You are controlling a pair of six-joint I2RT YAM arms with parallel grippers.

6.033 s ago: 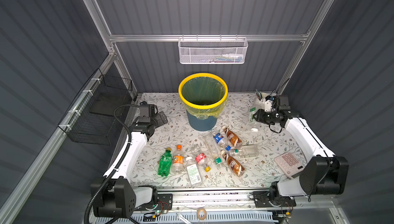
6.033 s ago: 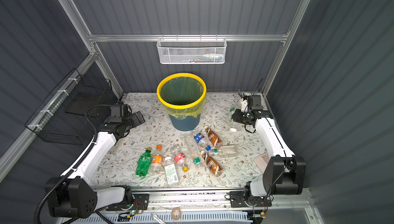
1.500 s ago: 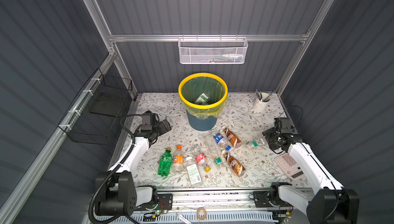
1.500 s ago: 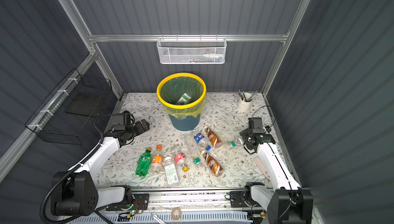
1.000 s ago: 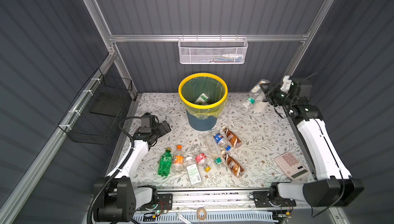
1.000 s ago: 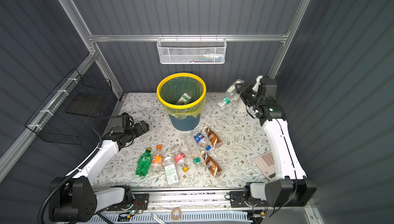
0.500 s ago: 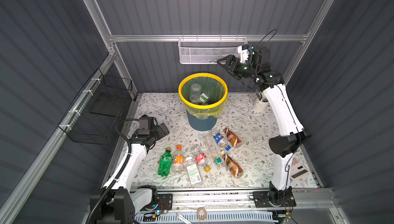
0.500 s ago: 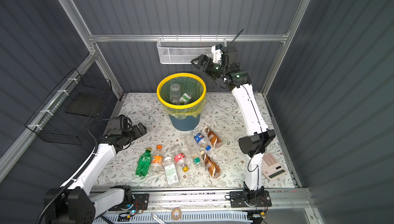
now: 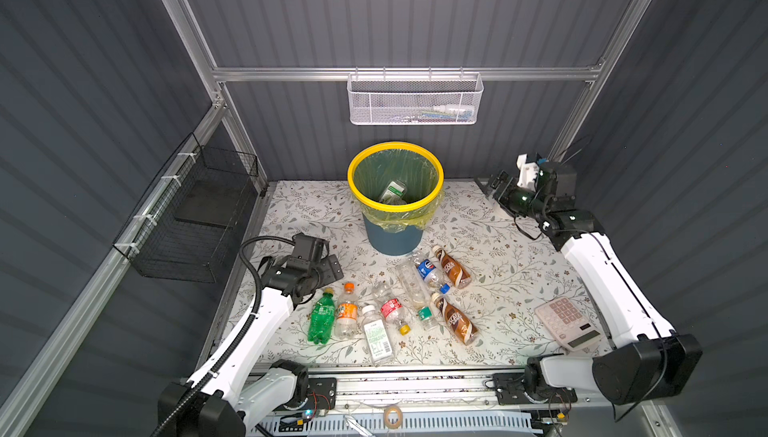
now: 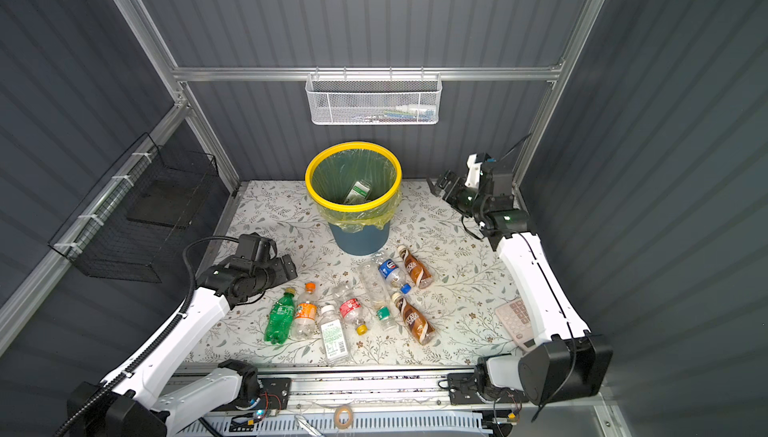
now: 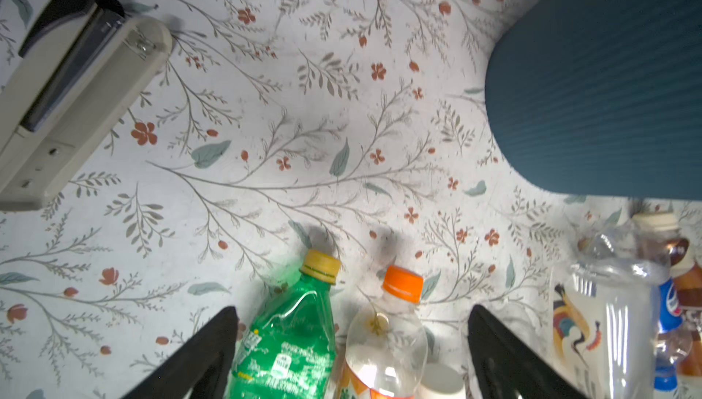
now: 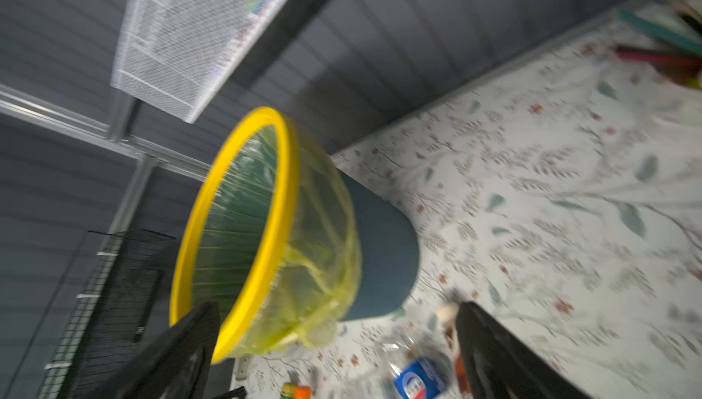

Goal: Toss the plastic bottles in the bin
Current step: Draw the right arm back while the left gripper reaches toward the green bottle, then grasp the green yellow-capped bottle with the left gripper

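**Bottles on desk, two in bin, both sets of jaws apart**

The plastic bottles (image 9: 412, 287) are lying in a loose cluster at the lower centre of both top views, just below the bin (image 9: 392, 239) in the frame. Running from the left of the cluster:
- a green bottle (image 9: 321, 322)
- an orange-labelled bottle (image 9: 346, 310), lying against the green one
- a white-labelled bottle (image 9: 378, 337)
- a red-labelled bottle (image 9: 391, 310)
- a blue-labelled bottle (image 9: 428, 270)
- two brown coffee bottles (image 9: 452, 268) (image 9: 457, 320)

Two more bottles, one of them the green-and-white-labelled bottle (image 9: 392, 191), are lying inside the bin's yellow liner. The bin is standing upright at the frame's centre.

The left gripper (image 9: 330, 266) is hovering left of centre, just up and left of the green bottle's cap. Its jaws are standing apart and gripping nothing. In the left wrist view the yellow and orange caps are showing between the fingers (image 11: 212, 344).

The right gripper (image 9: 491, 184) is hanging at the right of the frame, level with the bin's rim and well apart from the cluster. Its jaws are also standing apart and empty.

A white calculator (image 9: 567, 322) is lying at the lower right of the desk (image 9: 498, 248).
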